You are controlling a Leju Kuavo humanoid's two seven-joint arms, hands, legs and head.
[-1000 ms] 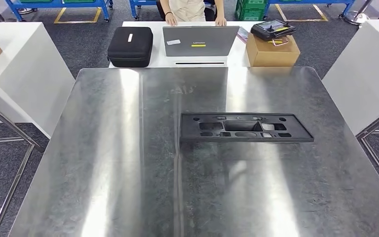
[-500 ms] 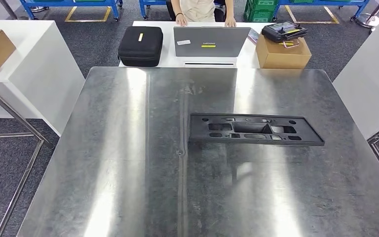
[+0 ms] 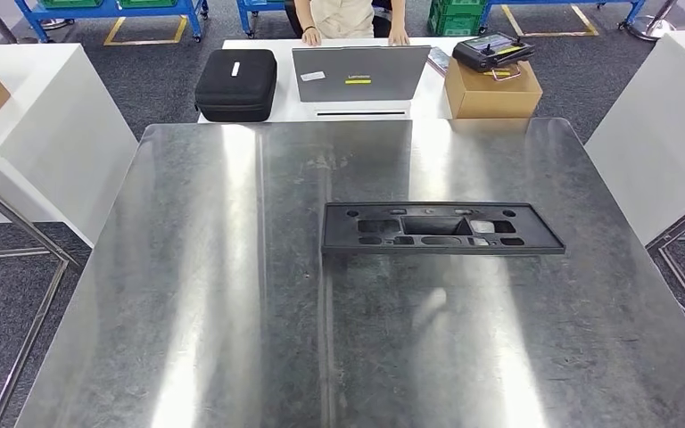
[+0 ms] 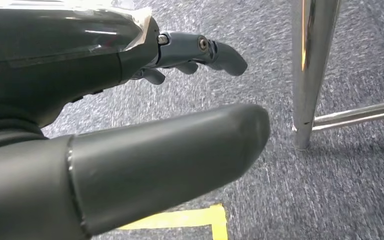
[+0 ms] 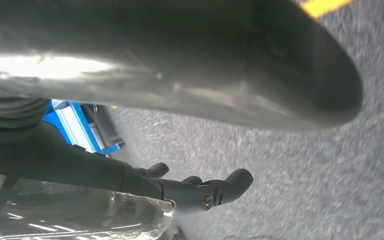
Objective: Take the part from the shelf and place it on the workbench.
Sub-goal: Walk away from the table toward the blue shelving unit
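Note:
The black plastic part, a long flat frame with several cut-outs, lies flat on the steel workbench, right of its middle. Nothing touches it. In the left wrist view my left hand hangs over grey carpet, thumb and fingers apart, holding nothing. My right hand also hangs above the floor in the right wrist view, its fingers spread away from the thumb, with nothing in it.
Behind the bench a white table carries a black case, a laptop and a cardboard box with a controller; a person sits there. White tables flank both sides. A chrome leg stands near my left hand.
The whole head picture swung right and then back left, so the camera moved. The part lies at the same spot on the workbench.

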